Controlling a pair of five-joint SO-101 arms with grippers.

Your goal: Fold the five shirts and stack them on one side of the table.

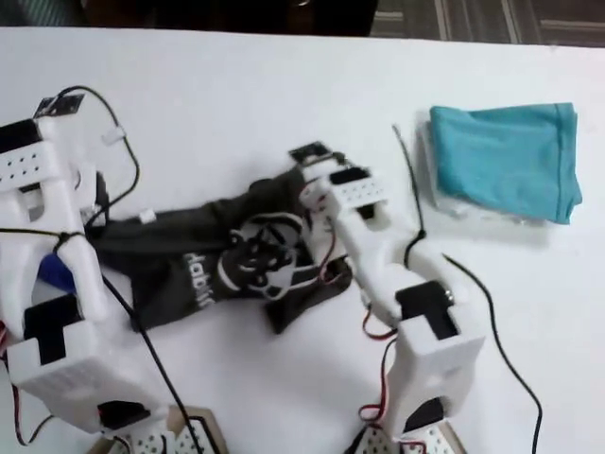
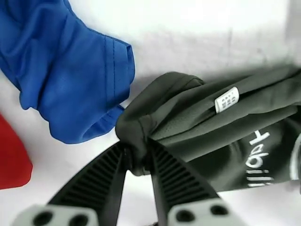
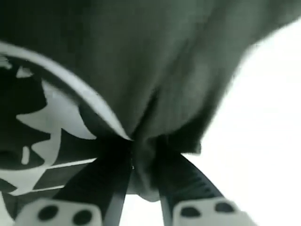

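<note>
The dark grey printed fabric shirt (image 1: 227, 260) lies crumpled on the white table (image 1: 217, 95) between the arms; the left gripper (image 2: 138, 157) is clamped on one bunched edge and the right gripper (image 3: 141, 155) pinches another, probably to stretch it flat; the high view shows a folded teal shirt (image 1: 506, 161) well apart; the left wrist view adds a loose blue shirt (image 2: 61, 70) and red cloth (image 2: 11, 155).

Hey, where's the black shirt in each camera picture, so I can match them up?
High view: the black shirt lies crumpled in the middle of the table.
Left wrist view: the shirt's bunched edge is pinched in the left claw, beside a blue shirt.
Right wrist view: the right claw pinches a fold of it, close up.
Shared landmark: the shirt's white print.
</note>
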